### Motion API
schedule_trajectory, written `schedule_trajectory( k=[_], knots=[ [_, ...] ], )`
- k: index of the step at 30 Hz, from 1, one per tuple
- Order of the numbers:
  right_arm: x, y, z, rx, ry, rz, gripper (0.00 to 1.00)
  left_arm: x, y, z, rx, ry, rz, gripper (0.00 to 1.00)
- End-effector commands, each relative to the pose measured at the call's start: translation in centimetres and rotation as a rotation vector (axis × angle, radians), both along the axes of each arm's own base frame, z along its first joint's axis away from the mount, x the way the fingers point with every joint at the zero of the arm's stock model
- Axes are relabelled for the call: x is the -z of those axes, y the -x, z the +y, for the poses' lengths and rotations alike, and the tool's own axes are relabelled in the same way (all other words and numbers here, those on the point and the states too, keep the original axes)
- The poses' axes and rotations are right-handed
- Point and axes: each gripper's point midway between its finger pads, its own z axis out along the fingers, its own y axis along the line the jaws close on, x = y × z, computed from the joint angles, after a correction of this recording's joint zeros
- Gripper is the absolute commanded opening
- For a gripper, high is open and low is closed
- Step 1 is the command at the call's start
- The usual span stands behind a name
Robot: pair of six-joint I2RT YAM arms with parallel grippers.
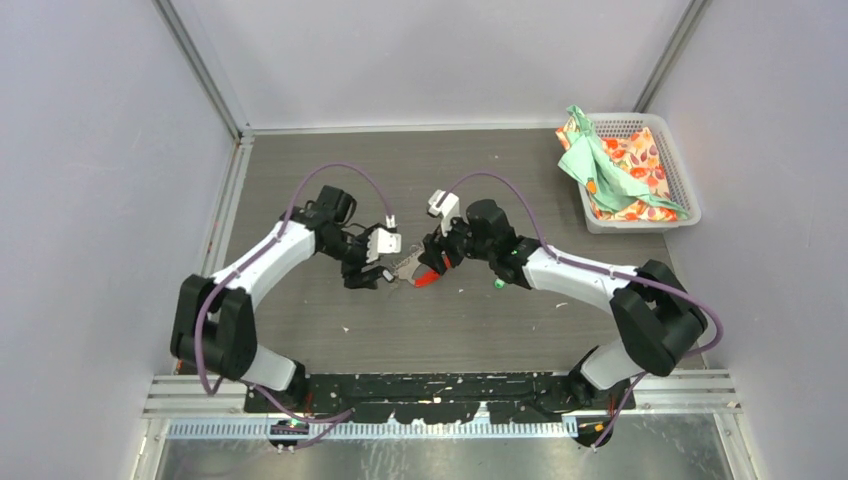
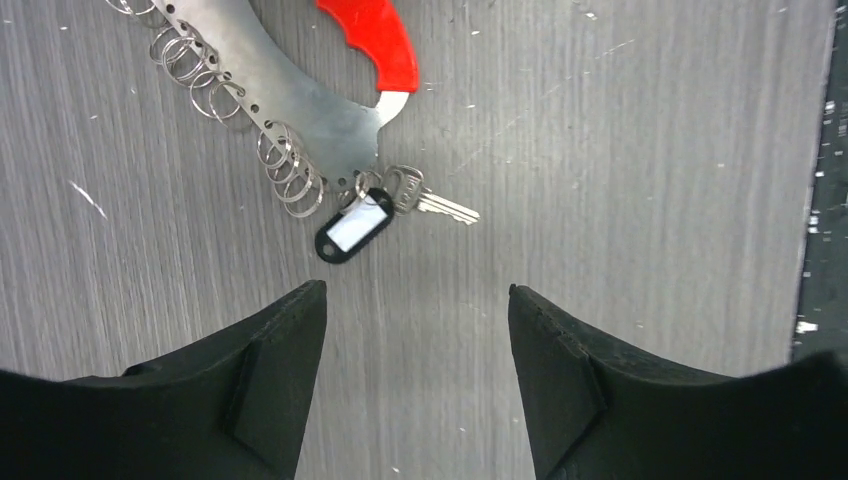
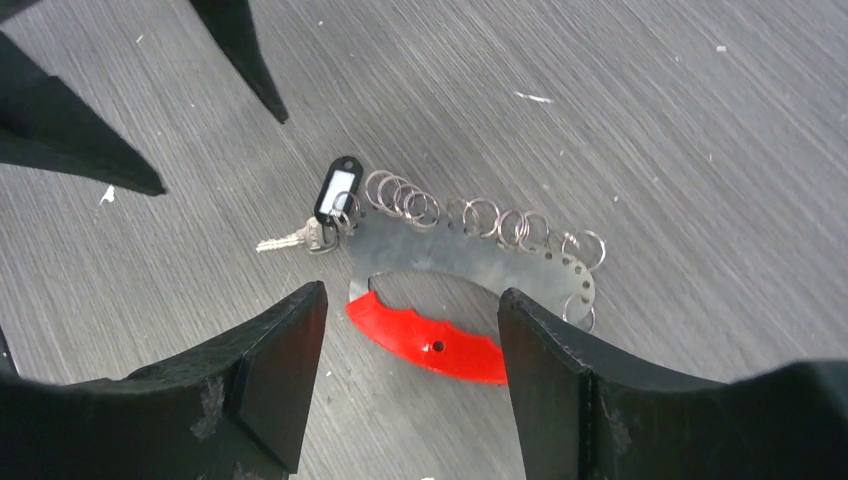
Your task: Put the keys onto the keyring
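Note:
The keyring (image 1: 408,266) lies flat on the table between my two grippers. It is a curved grey metal plate (image 2: 300,100) lined with several small split rings, and it has a red plastic tab (image 2: 375,40). The silver key (image 2: 430,200) with the black tag (image 2: 352,226) lies at the plate's end, its ring overlapping the plate. My left gripper (image 2: 418,300) is open and empty just short of that key. My right gripper (image 3: 410,300) is open and empty, hovering over the red tab (image 3: 425,340). The green-tagged key (image 1: 498,284) lies on the table beside the right arm.
A grey mesh basket (image 1: 680,190) holding green and floral cloths stands at the back right. The left gripper's fingers (image 3: 240,50) show at the top left of the right wrist view, close to the black tag (image 3: 335,190). Grey walls enclose the table on three sides.

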Motion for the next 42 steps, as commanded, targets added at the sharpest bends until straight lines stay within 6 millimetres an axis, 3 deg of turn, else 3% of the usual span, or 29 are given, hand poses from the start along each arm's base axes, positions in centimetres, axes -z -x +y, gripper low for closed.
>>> schedule_trajectory(
  k=[1, 8, 12, 18, 27, 35, 42],
  knots=[
    [-2.4, -0.5, -0.9, 0.104, -0.092, -0.045, 0.68, 0.5, -2.0, -1.0, 0.093, -0.033, -0.092, 0.68],
    [-1.5, -1.1, -2.6, 0.197, -0.069, -0.066, 0.68, 1.8, -2.6, -3.2, 0.044, -0.064, 0.023, 0.59],
    [-1.3, -1.1, -2.9, 0.211, -0.086, -0.059, 0.67, 3.1, -3.2, -4.0, 0.126, -0.087, -0.103, 0.53],
    [-3.0, -1.6, -4.1, 0.292, -0.191, -0.048, 0.65, 3.9, -4.0, -4.8, 0.233, -0.105, -0.221, 0.48],
    [-5.0, -1.8, -7.0, 0.393, -0.331, -0.031, 0.64, 5.8, -4.0, -4.2, 0.349, -0.142, -0.313, 0.47],
    [-5.7, -2.1, -7.4, 0.395, -0.364, -0.018, 0.61, 5.8, -5.2, -4.7, 0.355, -0.14, -0.373, 0.47],
    [-5.9, -2.1, -7.4, 0.391, -0.376, -0.011, 0.58, 6.6, -4.6, -3.9, 0.381, -0.172, -0.356, 0.42]
  ],
)
